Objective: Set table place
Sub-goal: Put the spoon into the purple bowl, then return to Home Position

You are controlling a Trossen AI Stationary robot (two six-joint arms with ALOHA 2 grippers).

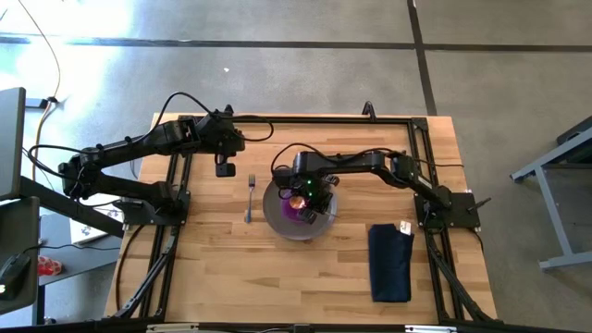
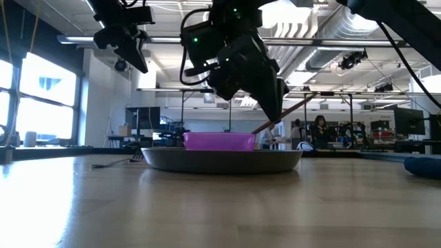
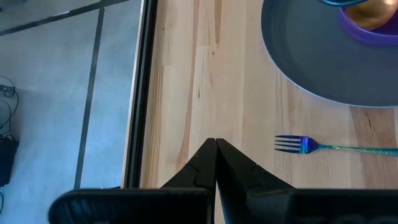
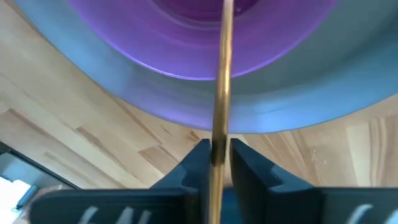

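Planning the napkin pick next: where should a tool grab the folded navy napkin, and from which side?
Grip the napkin at a short end, coming straight down from above. It lies flat on the table, long and narrow, with bare wood all round.

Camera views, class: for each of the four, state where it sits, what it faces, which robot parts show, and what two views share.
High: overhead, straight down on the table; both arms show.
Low: table height, looking across at plate and bowl; arms enter from above.
Left wrist: behind the left end effector, facing the fork.
Right wrist: behind the right end effector, gripping the spoon above the bowl.
Shared: both wrist views show plate and bowl.
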